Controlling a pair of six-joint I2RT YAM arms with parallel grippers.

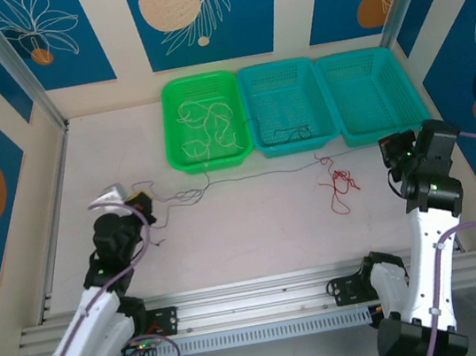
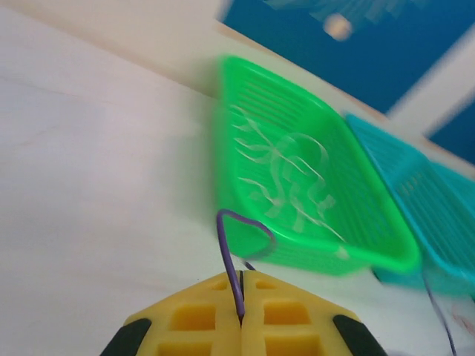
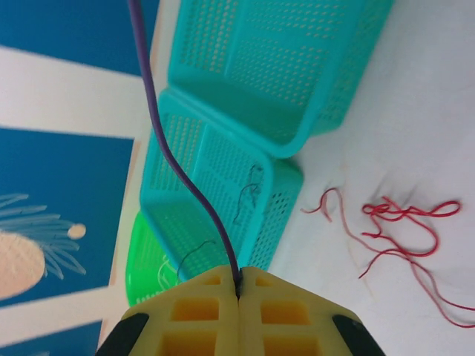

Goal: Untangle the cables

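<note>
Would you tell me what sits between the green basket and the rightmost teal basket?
Another teal basket, with a thin black wire lying in it, sits between them; the top view shows it.

Three baskets sit side by side at the back of the table: a bunch of wires lies in the left basket, a short wire in the middle basket, a long wire is held in the air between the two grippers just in front, and a second bunch lies on the table near its right end.
</note>
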